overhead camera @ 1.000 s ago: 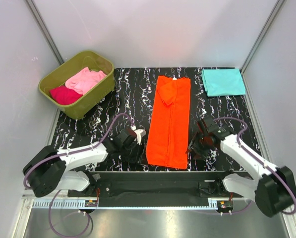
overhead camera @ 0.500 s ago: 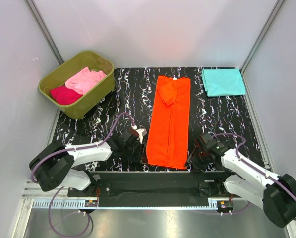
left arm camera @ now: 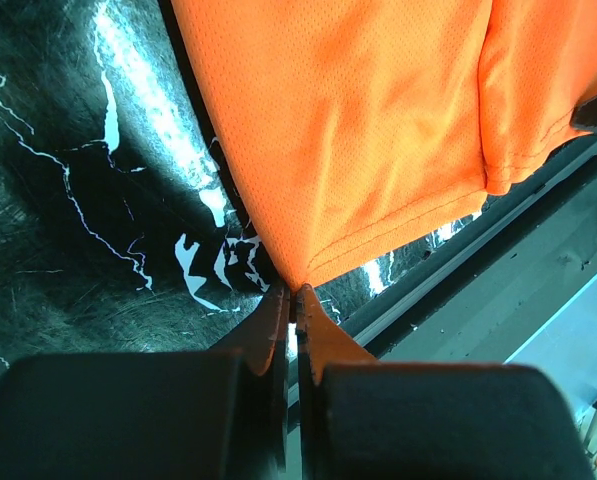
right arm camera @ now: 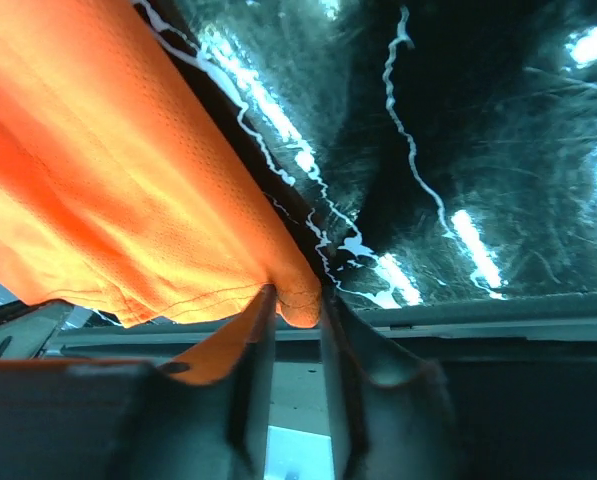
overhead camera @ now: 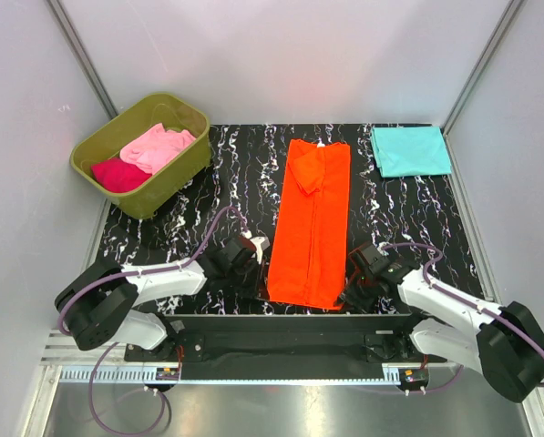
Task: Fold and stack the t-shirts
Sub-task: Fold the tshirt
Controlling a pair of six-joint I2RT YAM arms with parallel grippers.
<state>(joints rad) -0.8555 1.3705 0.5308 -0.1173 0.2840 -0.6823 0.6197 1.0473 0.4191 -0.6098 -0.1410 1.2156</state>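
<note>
place: lab test cell | cues: white enclosure panels (overhead camera: 281, 55), aluminium posts (overhead camera: 82, 56), black marbled tabletop (overhead camera: 235, 173) (staged rig)

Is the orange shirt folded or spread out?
Half folded: the orange shirt lies as a long narrow strip, sides folded in, not yet folded crosswise.

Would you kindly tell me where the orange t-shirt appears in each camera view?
Top external: orange t-shirt, a long strip mid-table.
Left wrist: upper right, corner pinched by the left end effector.
Right wrist: left side, corner in the right end effector.
Shared landmark: the black marbled table beside its near hem.
</note>
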